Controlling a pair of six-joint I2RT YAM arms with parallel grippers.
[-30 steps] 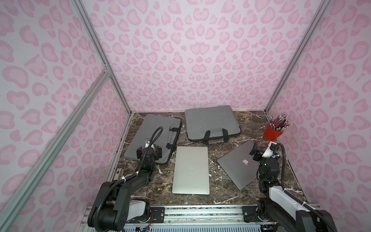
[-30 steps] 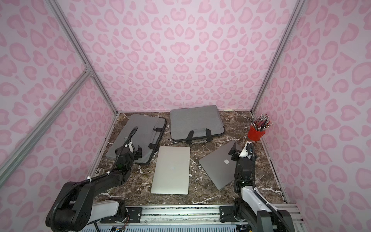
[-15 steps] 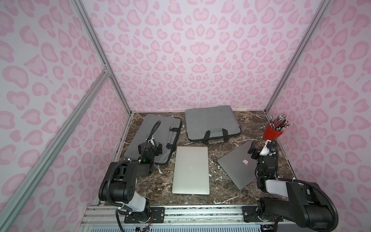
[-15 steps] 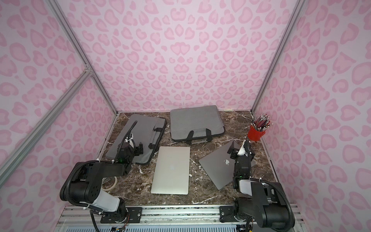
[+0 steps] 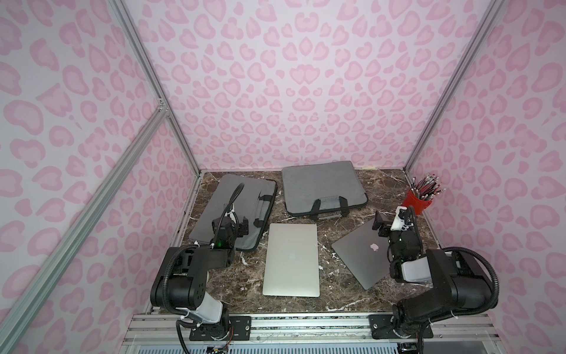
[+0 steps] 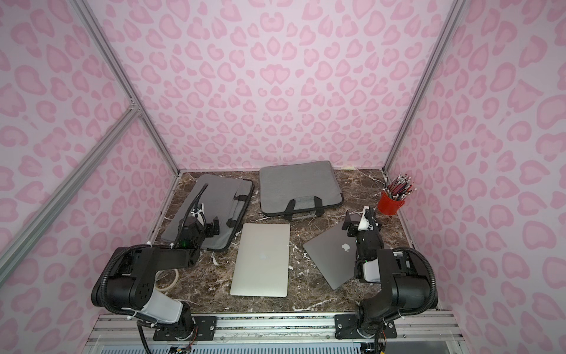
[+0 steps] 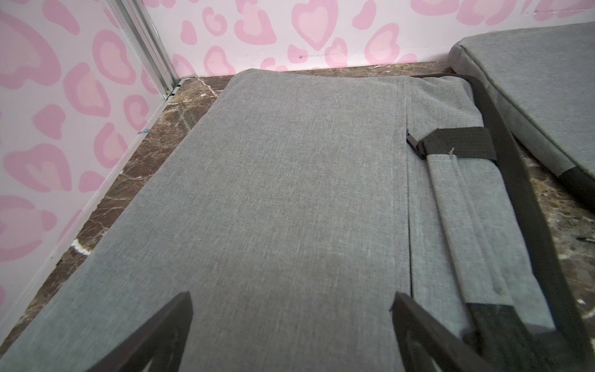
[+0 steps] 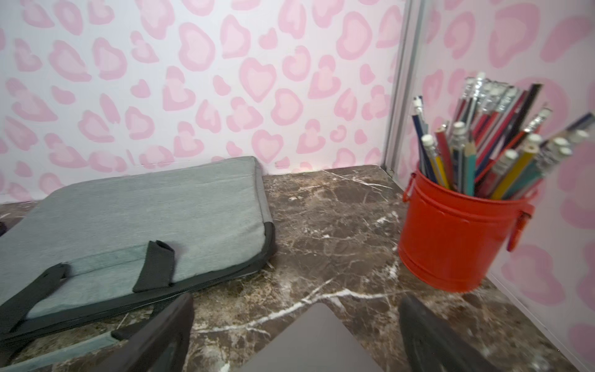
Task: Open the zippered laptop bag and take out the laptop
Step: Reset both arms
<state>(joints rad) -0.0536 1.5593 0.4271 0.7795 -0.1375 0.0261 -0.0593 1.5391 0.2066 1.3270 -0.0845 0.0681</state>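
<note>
The left jaws stand spread above the grey bag left of the silver laptop. The right jaws stand spread above the dark laptop to its right. A second bag lies behind it.

A robot lab booth: aluminium frame, pink-printed walls.

Two grey laptop bags, the left bag and the back bag, share one brown marble table with two closed laptops, a silver laptop and a darker grey laptop. One red bucket holds a bundle of pencils too tightly packed to count. Two black robot arms, the left arm and the right arm, are mounted at the front rail, and one whitish ring lies beside the left arm's base in a top view.
</note>
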